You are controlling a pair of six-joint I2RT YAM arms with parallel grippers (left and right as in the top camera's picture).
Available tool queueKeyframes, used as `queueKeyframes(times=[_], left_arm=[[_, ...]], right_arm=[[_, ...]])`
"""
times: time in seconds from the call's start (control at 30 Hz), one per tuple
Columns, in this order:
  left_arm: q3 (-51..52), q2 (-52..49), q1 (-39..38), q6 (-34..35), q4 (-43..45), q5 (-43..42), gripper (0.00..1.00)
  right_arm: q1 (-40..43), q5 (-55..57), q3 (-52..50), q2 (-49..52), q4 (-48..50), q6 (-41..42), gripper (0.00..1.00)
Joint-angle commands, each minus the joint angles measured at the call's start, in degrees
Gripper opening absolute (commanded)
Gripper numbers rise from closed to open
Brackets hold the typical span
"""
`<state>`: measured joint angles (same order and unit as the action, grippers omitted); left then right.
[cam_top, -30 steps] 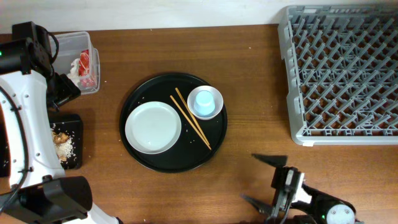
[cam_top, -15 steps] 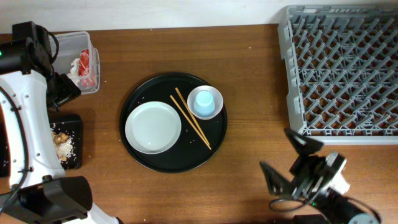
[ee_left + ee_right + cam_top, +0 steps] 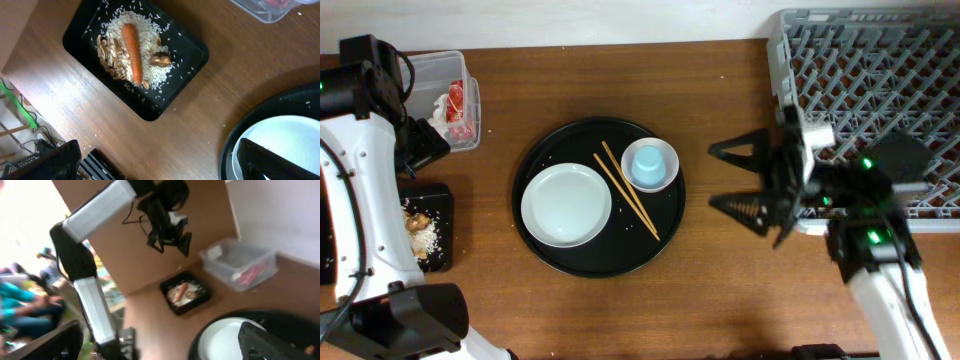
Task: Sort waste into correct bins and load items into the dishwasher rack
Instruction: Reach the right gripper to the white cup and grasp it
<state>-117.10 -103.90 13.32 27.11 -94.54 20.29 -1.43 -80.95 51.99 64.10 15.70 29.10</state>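
Note:
A white plate, a light-blue cup and two chopsticks lie on a round black tray. My right gripper is open and empty, just right of that tray, pointing at it. My left gripper is open and empty above the table beside the flat black tray, which holds a carrot and rice. The clear tub holds a red wrapper and white tissue. The grey rack is at the right.
The right arm's body overlaps the rack's front left corner. The left arm stretches along the left edge, partly covering the flat black tray. Rice grains are scattered on the table round that tray.
My right arm has swung up from the front edge to the rack's left side, its open jaws now facing the round tray. The left arm has not moved.

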Motion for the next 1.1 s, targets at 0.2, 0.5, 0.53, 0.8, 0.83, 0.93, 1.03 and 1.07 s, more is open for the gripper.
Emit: queueKeyframes(times=[0.2,0.5,0.53,0.8,0.83,0.93,1.03,1.07], left_arm=[[-0.2,0.7,0.2,0.7,0.0,0.3,0.99],[-0.2,0.7,0.2,0.7,0.0,0.3,0.99],[-0.2,0.7,0.2,0.7,0.0,0.3,0.99],[-0.2,0.7,0.2,0.7,0.0,0.3,0.99],[-0.2,0.7,0.2,0.7,0.0,0.3,0.99],[-0.2,0.7,0.2,0.7,0.0,0.3,0.99],[-0.2,0.7,0.2,0.7,0.0,0.3,0.99],[-0.2,0.7,0.2,0.7,0.0,0.3,0.99]], right_arm=[[-12.0,20.1,0.9,5.2,8.1,17.2,0.98],[-34.6,92.1,14.5,9.0,-45.6,-4.6,0.98],[-36.0,95.4,16.9,10.5,-48.6,-5.8,0.98],[-36.4,89.0,34.8,25.7,-56.2,-10.6,0.98],[-36.4,88.9,34.8,26.4,-54.2,-10.7,0.98],[-35.5,92.3,34.8,29.9,-51.8,-10.9,0.98],[-33.7,87.8,34.8,34.9,-50.4,-8.9,0.98],[-33.2,85.7,34.8,36.8,-49.7,-8.7,0.98]])
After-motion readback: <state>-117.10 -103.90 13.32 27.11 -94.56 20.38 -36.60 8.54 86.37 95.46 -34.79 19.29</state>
